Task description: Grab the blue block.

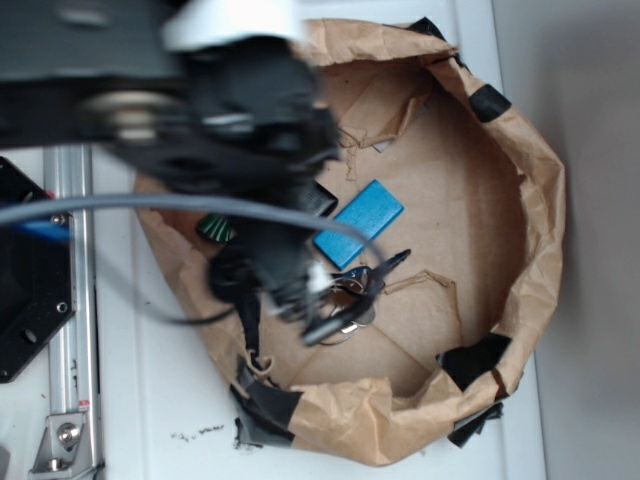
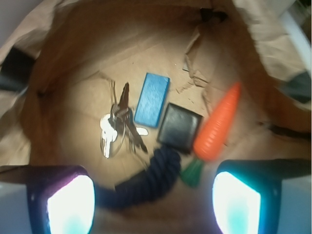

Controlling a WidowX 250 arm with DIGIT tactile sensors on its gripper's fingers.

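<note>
In the wrist view, left to right on the paper bag's (image 2: 58,58) floor: keys (image 2: 116,127), the blue block (image 2: 152,99) lying flat, a black pad (image 2: 179,128) touching its lower corner, a toy carrot (image 2: 217,125). A navy rope (image 2: 146,183) curls below. The gripper (image 2: 153,204) hangs released above, fingers (image 2: 68,204) spread, holding nothing

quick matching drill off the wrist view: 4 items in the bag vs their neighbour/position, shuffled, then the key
Items:
1. blue block
2. black pad
3. toy carrot
4. keys

Positions:
A. far right of the group, green top pointing down toward the gripper
B. left of the blue slab, splayed on the paper
C. between the keys and the black square, tilted
D. just above the navy rope, left of the orange piece

Pairs: 1-C, 2-D, 3-A, 4-B
</note>
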